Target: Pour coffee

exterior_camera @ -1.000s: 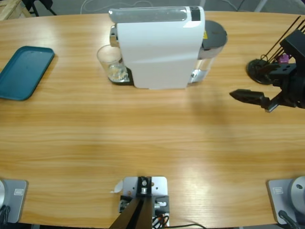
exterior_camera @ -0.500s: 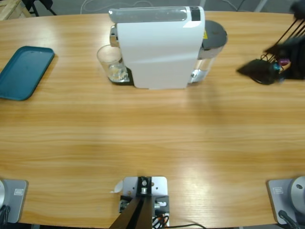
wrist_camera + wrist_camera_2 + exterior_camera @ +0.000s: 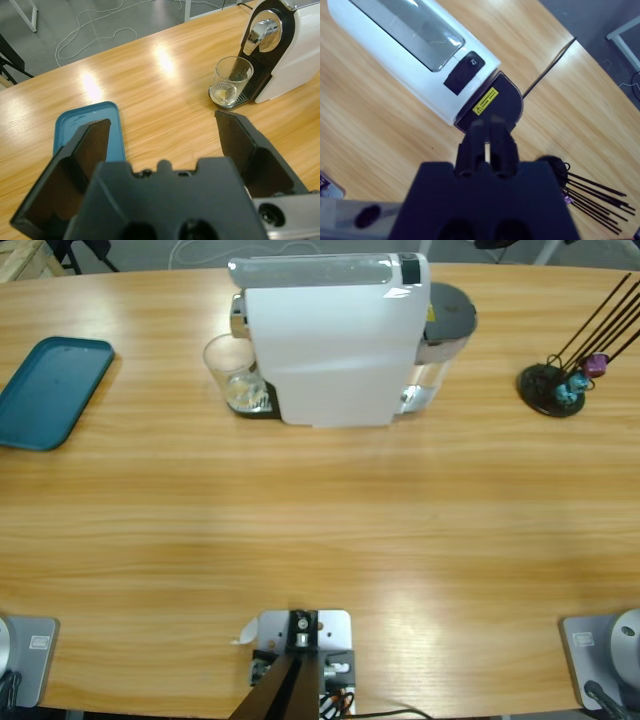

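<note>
Under the spout, an upright glass (image 3: 233, 373) holds coffee (image 3: 220, 94).

With the coffee machine (image 3: 335, 340) as landmark, the glass (image 3: 233, 373) stands at its left, the tray (image 3: 45, 390) far left, the capsule stand (image 3: 555, 388) far right.

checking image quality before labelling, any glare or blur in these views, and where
Left wrist view: bright glare patches on the table left of the glass; the left gripper is sharp. Right wrist view: the right gripper is soft and blurred up close, the coffee machine crisp. High view: a pale sheen on the wood near the bottom, otherwise even light.
</note>
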Robot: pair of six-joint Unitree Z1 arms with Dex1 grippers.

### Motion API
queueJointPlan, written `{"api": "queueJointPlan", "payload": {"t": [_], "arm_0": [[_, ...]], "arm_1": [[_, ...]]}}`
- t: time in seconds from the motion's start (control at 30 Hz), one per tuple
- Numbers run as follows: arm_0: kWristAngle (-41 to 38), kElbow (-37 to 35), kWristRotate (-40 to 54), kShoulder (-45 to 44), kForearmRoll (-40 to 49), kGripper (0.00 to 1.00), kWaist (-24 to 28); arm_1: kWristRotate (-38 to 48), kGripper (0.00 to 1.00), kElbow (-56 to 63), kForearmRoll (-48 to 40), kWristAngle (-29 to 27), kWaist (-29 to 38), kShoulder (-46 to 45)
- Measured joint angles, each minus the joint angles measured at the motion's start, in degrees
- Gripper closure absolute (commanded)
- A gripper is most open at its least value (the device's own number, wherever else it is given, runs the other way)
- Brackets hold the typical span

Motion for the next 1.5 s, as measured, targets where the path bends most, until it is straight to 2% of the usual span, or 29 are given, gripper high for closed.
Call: {"api": "queueJointPlan", "payload": {"t": [0.33,0.47,0.63,1.5], "arm_0": [[-0.51,0.01,0.00,0.22,0.00,0.105,0.00],[-0.55,0.01,0.00,0.22,0.00,0.110,0.00],[-0.55,0.02,0.00,0.22,0.00,0.110,0.00],[-0.55,0.12,0.00,0.22,0.00,0.115,0.00]], "arm_1": [[-2.33,1.000,-8.54,3.40,0.04,-0.01,5.08],[-2.90,1.000,-11.59,4.21,2.26,-0.01,6.46],[-3.01,1.000,-11.85,4.26,3.94,-0.01,6.92],[-3.03,1.000,-15.91,6.90,3.97,-0.01,12.47]]}}
